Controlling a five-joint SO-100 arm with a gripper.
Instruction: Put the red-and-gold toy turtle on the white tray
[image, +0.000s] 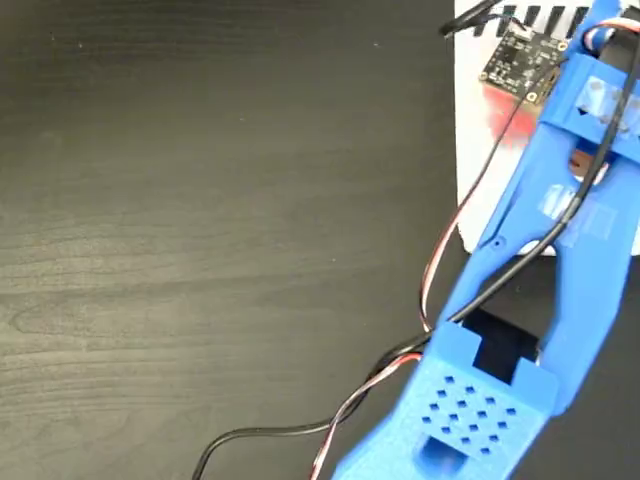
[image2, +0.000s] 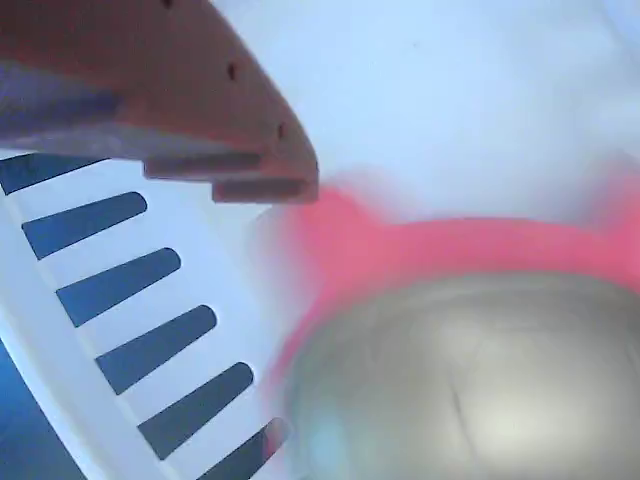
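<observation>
One arm (image: 560, 300), blue, fills the right side of my fixed view, reaching from the bottom edge up to the top right corner of the dark wooden tabletop (image: 200, 220). Red, black and white wires (image: 450, 250) trail along it, and a small black circuit board (image: 520, 58) sits near its upper end. Beneath the arm I see the tray (image: 475, 150) at the table's top right corner, with dark stripes along its top edge. A red smear on the tray just under the board is the turtle (image: 505, 118), mostly hidden by the arm.

My wrist view is close and blurred. The turtle (image2: 450, 370) fills the lower right, gold shell with a pink rim above it, lying on the tray (image2: 450, 90); the tray's striped edge runs down the left. One finger (image2: 200, 100) juts in from the top left, just beside the pink rim. I cannot tell from either view whether the jaws are apart or together.
</observation>
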